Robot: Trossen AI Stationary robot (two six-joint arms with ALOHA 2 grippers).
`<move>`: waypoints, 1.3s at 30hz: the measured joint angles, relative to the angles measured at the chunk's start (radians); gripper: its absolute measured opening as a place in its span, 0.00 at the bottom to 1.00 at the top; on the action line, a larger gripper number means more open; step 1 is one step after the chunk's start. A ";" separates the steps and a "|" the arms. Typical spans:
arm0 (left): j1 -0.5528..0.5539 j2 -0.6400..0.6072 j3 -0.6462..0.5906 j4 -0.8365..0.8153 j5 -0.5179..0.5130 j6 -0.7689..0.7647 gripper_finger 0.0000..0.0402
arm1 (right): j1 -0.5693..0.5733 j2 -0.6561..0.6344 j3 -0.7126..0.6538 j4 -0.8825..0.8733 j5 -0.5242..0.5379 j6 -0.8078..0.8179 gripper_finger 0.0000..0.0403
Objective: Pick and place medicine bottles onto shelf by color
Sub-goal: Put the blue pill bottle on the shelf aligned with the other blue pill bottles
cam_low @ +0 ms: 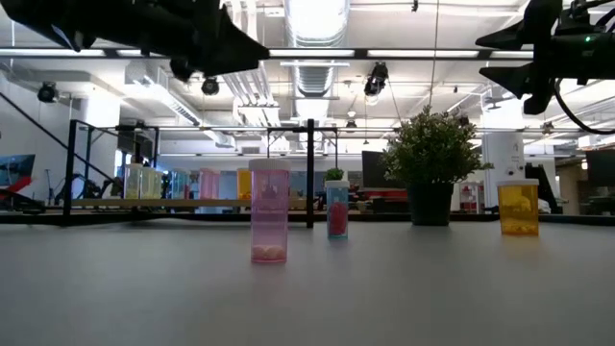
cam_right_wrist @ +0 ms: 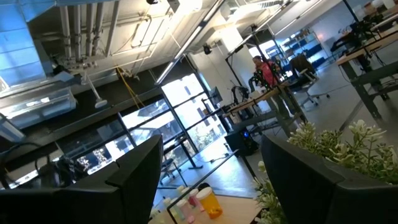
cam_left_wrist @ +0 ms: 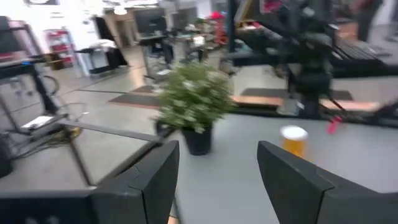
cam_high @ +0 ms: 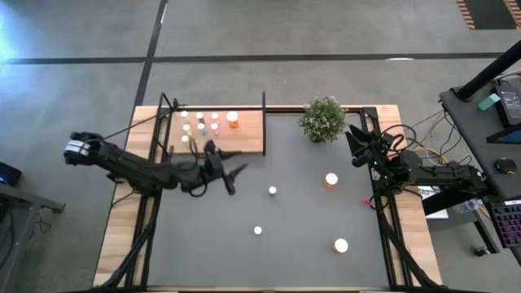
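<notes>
1. Wood shelf (cam_high: 244,137) carries several medicine bottles (cam_high: 200,124), sorted beside the left gripper (cam_high: 236,176).
2. Left fingers (cam_left_wrist: 155,180) stand apart, empty, pointing out over the desk (cam_high: 293,244): between placings, I judge.
3. Next: reach ahead for the nearest loose bottle (cam_high: 272,190).
4. Right gripper (cam_high: 355,145) waits with its fingers wide, by the plant (cam_high: 323,119).

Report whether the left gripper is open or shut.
Open: the left gripper shows a clear gap between its fingers, nothing held, with the plant beyond.

Dark grey table (cam_high: 212,244) with shelf (cam_high: 244,140), scattered medicine bottles (cam_high: 331,180), potted plant (cam_high: 323,119).
</notes>
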 joint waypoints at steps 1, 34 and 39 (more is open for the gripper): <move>-0.019 0.032 0.009 0.015 0.001 0.000 0.50 | 0.000 0.000 0.000 0.000 0.000 0.000 0.65; -0.103 0.790 0.320 0.174 -0.070 -0.185 0.60 | 0.000 0.000 0.000 0.000 0.000 0.000 0.65; -0.073 0.823 0.334 0.170 -0.071 -0.316 0.60 | 0.000 0.000 0.000 0.000 0.000 0.000 0.65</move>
